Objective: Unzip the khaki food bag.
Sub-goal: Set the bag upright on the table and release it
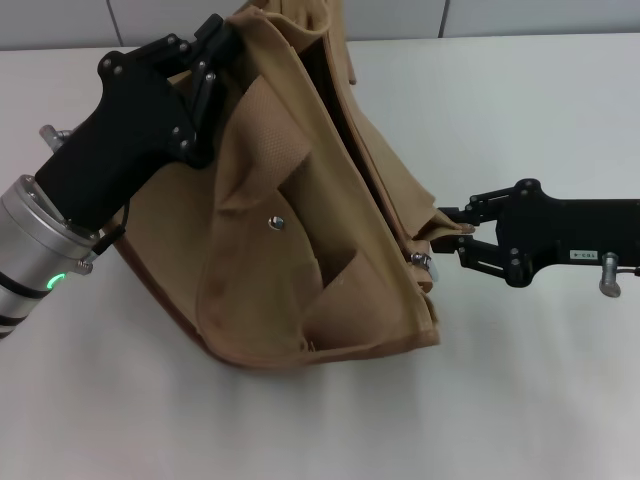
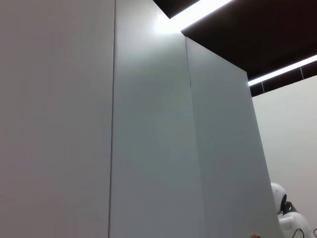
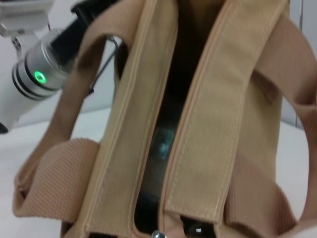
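White table [image 1: 520,400] bears the khaki food bag [image 1: 300,250]; left gripper [image 1: 215,45] grips its corner, right gripper [image 1: 440,240] seemingly pinches its zipper end.

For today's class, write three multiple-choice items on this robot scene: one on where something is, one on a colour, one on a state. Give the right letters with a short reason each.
1. Where is the right gripper?
A. At the khaki food bag's right end, by the silver zipper pull
B. Parked far from the bag
C. Inside the front pocket

2. What colour is the light on the left arm's wrist ring?
A. Red
B. Green
C. Blue

3. What is the state of the bag's top?
A. Zipped fully shut
B. Parted, with a dark gap showing
C. Covered by a lid

Answers: 1 A, the head view shows that gripper's fingers meeting the bag's end beside the pull. 2 B, the ring glows green. 3 B, the right wrist view shows the zipper edges apart over a dark interior, while the left gripper holds the bag's far end.
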Motion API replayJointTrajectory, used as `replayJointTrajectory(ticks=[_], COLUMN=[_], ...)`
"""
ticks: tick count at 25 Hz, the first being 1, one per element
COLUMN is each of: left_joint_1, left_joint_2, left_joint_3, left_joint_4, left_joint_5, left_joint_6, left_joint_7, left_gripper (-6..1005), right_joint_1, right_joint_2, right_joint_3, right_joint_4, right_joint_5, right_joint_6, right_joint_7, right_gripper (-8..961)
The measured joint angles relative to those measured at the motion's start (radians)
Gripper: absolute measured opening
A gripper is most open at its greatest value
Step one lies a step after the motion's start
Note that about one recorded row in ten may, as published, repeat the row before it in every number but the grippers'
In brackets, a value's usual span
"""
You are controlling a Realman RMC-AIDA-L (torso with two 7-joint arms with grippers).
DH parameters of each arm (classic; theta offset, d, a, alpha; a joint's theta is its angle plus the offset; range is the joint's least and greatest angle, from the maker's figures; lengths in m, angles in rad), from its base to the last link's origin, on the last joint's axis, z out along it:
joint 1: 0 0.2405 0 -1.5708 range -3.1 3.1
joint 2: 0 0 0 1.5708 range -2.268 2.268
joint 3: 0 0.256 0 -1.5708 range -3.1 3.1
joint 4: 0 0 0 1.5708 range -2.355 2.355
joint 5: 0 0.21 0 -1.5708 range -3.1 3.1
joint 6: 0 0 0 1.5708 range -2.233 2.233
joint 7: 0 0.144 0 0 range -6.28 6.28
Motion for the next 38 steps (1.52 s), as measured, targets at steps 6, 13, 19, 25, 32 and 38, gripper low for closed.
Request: replayJointTrajectory(ticks=[6,13,19,25,32,38], left_joint_1=[0.001,0.005,0.006,0.014,0.060,0.094], left_joint_2=[0.000,0.000,0.000,0.010,0.041,0.034], left_joint_3=[-0.001,-0.001,0.006,0.012,0.012,0.004], left_joint_4=[-0.001,0.000,0.005,0.004,-0.006,-0.020], left_joint_5=[0.000,0.000,0.001,0.013,0.078,0.085], left_joint_6=[0.005,0.016,0.027,0.030,0.034,0.020], left_joint_7=[-0.004,-0.016,-0.031,-0.051,-0.214,-0.244], left_gripper=[31,31,35,38,42,46], right_joint_1=[-0.021,-0.033,-0.041,-0.016,0.067,0.113], right_joint_2=[-0.008,-0.013,-0.031,-0.075,-0.122,-0.125], right_joint_3=[0.004,0.011,0.113,0.211,0.292,0.280], right_joint_4=[-0.003,-0.008,-0.033,-0.021,-0.012,-0.010], right_joint_5=[0.069,0.069,0.071,0.071,0.074,0.079], right_joint_6=[-0.076,-0.084,-0.166,-0.258,-0.351,-0.296], right_joint_7=[-0.021,-0.020,-0.006,0.009,0.111,0.190], right_gripper=[199,81,70,69,69,80])
